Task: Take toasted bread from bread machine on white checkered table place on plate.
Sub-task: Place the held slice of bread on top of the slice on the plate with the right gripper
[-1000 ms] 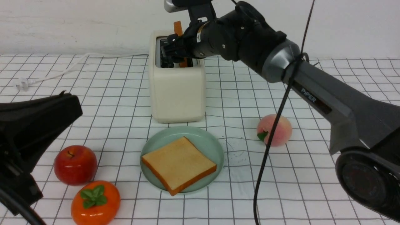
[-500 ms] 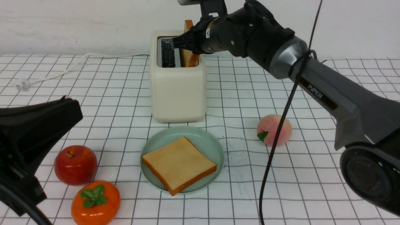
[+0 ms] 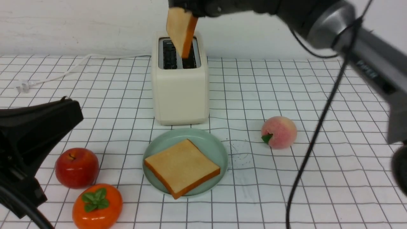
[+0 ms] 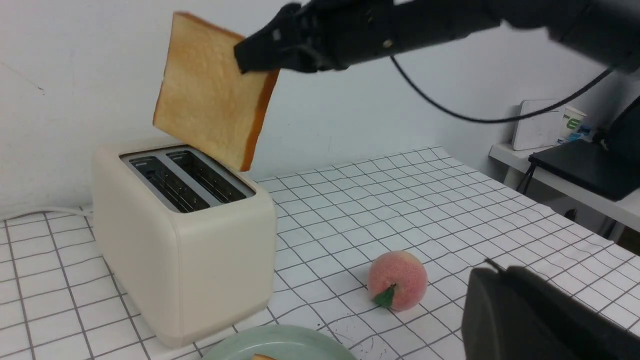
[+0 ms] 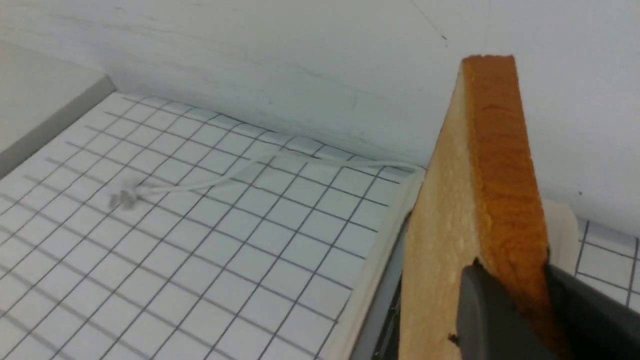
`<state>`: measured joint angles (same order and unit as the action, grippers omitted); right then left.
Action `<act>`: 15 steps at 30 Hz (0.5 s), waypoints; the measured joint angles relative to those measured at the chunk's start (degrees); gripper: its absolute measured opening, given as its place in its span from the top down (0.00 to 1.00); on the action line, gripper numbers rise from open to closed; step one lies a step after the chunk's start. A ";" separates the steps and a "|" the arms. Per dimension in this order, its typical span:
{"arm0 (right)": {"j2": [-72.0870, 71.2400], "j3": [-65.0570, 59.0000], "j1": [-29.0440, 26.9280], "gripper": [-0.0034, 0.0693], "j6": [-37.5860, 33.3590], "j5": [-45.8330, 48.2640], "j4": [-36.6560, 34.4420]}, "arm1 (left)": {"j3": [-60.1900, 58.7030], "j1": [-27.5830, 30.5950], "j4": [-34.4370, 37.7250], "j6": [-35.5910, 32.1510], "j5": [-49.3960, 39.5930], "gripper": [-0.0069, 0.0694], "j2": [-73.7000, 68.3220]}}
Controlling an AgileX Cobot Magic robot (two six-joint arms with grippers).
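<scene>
Your right hand [image 4: 250, 54] is clamped on the crust edge of a golden-tan square slice of toasted bread [image 3: 180, 30] with an orange-brown crust. It hangs tilted at the top centre of the front view, its lower corner just above the grey slots of the boxy cream-white bread machine [image 3: 180, 95]. A second square toast slice [image 3: 182, 167] lies flat on the round mint-green plate [image 3: 208, 143] at lower centre, covering most of it. The plate sits just in front of the machine. A stretch of white checkered bench [image 3: 318, 178] shows between the plate and the pink peach [image 3: 279, 132] to its right. A red apple [image 3: 76, 167] and an orange persimmon-like fruit [image 3: 97, 206] sit at lower left. Your left hand [image 3: 71, 111], at the left edge, is clenched.
</scene>
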<state>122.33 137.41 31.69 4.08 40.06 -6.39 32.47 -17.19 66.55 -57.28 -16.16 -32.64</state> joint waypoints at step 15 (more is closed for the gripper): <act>-14.68 -9.03 -2.08 0.82 -13.25 32.15 -15.28 | -1.63 0.00 -7.47 8.07 -14.47 0.93 0.00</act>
<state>107.65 128.38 29.61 -9.18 72.21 -21.68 30.84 -17.19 59.08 -49.21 -30.63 -32.64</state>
